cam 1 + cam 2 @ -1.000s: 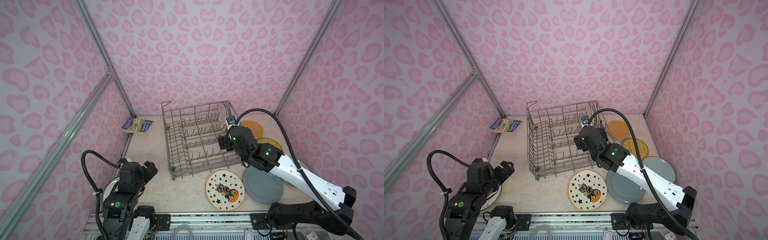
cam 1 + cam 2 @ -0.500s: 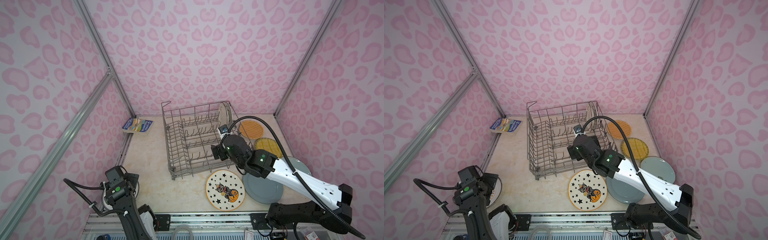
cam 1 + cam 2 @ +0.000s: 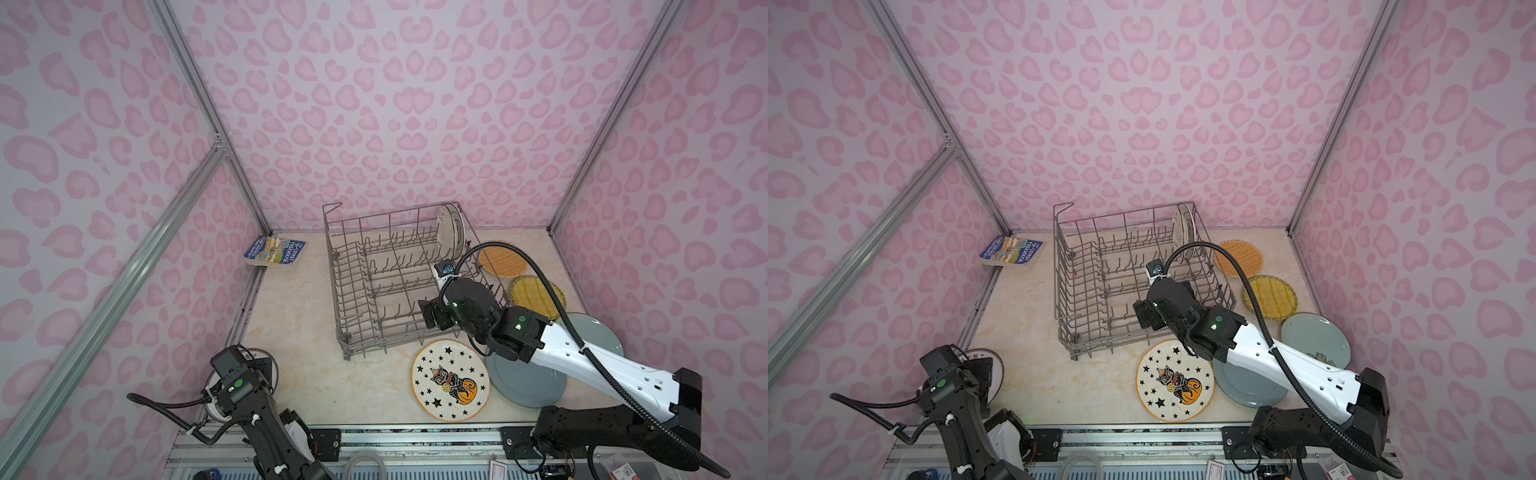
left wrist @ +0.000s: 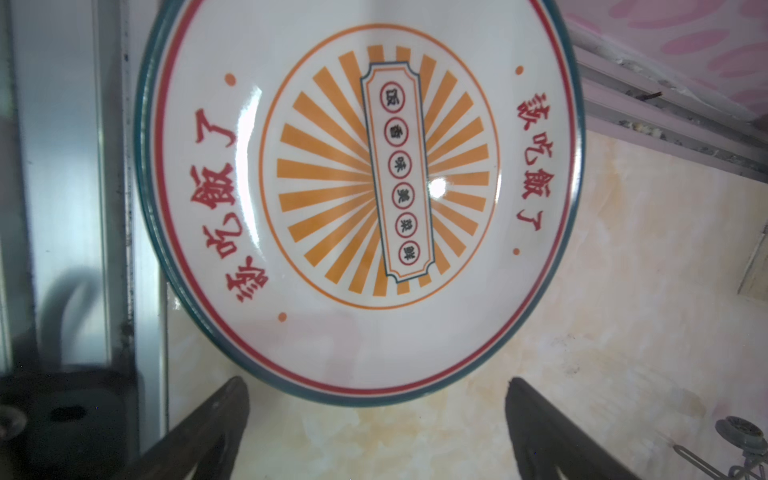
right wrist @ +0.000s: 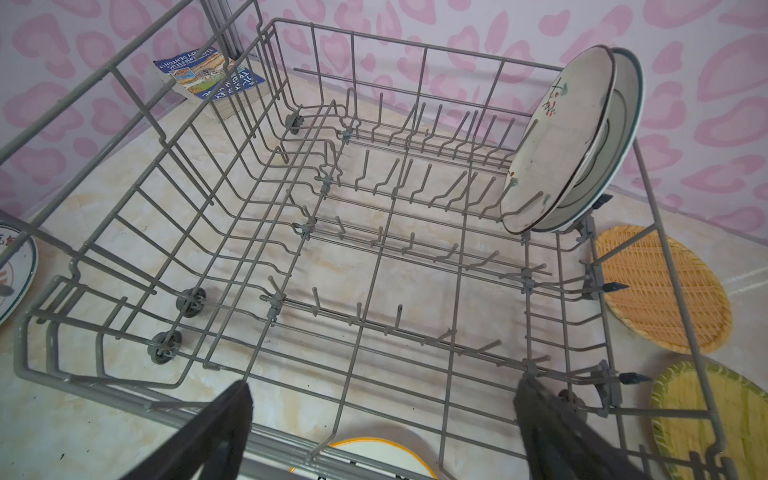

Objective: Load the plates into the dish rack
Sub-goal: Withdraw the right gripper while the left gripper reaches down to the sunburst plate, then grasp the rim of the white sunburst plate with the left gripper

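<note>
Within the last second both arms have moved. The left gripper [image 4: 376,386], which had been held up off the table, now sits low over the sunburst plate [image 4: 357,199] in the near-left corner. The right gripper [image 3: 428,318] has drawn back from mid-rack to the near rim of the dish rack [image 3: 337,286]. Both pairs of jaws stand wide apart and hold nothing, so I judge the left arm is lining up the next pick while the right arm clears the way. Two plates [image 3: 449,232] stand on edge in the rack's far-right corner, and every other row of tines is empty. Flat on the table beside the rack lie the cat plate [image 3: 451,380], the grey-blue plate [image 3: 528,386], the pale blue-green plate [image 3: 602,332], the orange woven plate [image 3: 503,259] and the yellow woven plate [image 3: 534,297], so most of the loading remains. The sunburst plate lies hard by the frame rail [image 4: 66,187]; its rim seems to overlap the rail, though the blur leaves that unsure. Its edge facing the jaws has bare table in front of it. There is open table between it and the rack, and the book [image 3: 275,252] lies well apart.
</note>
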